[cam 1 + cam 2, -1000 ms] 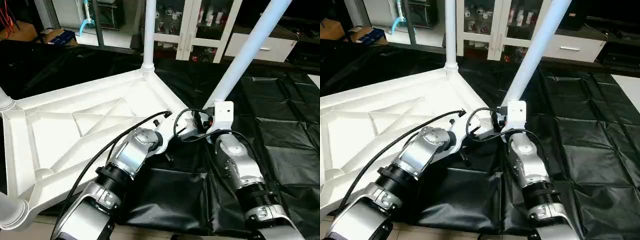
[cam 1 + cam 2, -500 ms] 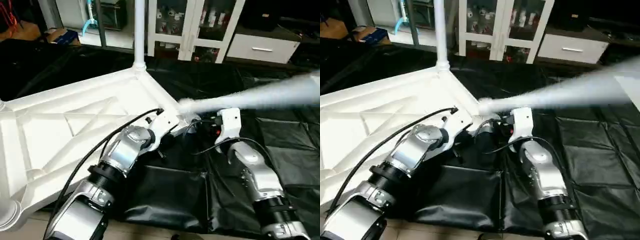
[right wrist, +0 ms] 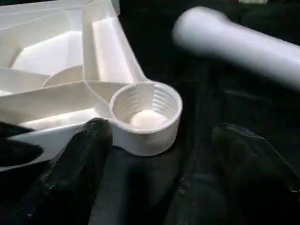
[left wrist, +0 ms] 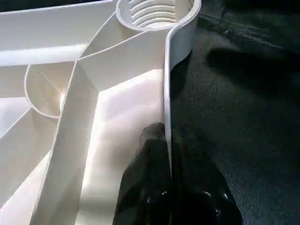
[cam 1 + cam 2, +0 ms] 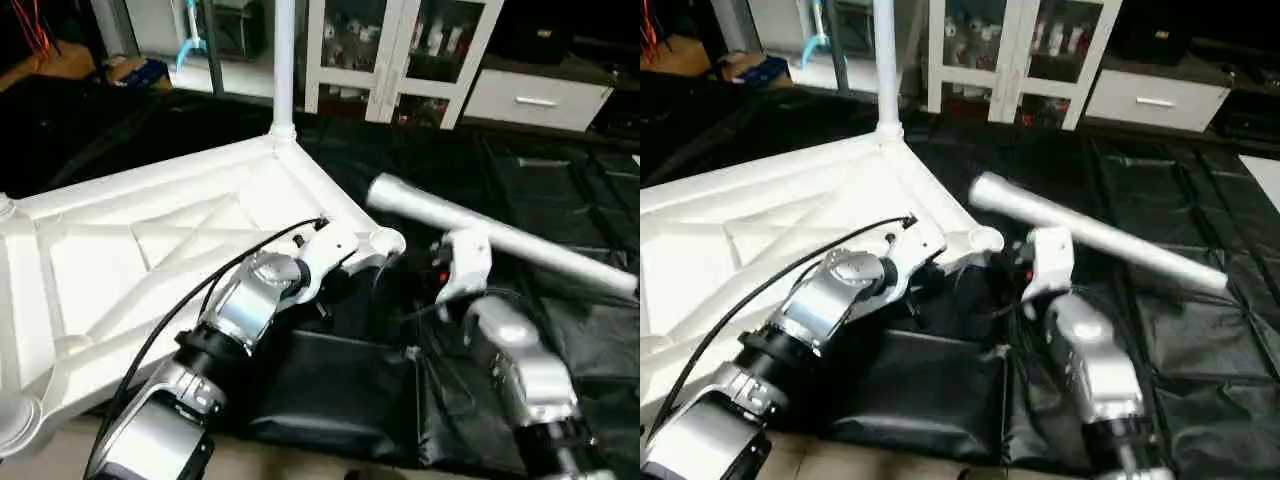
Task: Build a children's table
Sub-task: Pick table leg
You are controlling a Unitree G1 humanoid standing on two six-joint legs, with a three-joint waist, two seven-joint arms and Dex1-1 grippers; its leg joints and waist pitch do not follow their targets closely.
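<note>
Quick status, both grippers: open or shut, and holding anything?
Left gripper: shut on the tabletop rim.
Right gripper: open, holding nothing, by the empty corner socket.

Black quilted sheeting (image 5: 560,200) covers the work table across the middle and right of the head views. On it, at the left and centre, lies the white tabletop (image 5: 150,260), ribbed underside up. To its right a loose white tube leg (image 5: 500,235) lies flat on the sheeting, slanting from centre toward the right edge, just beside the tabletop's empty corner socket (image 3: 146,115).
</note>
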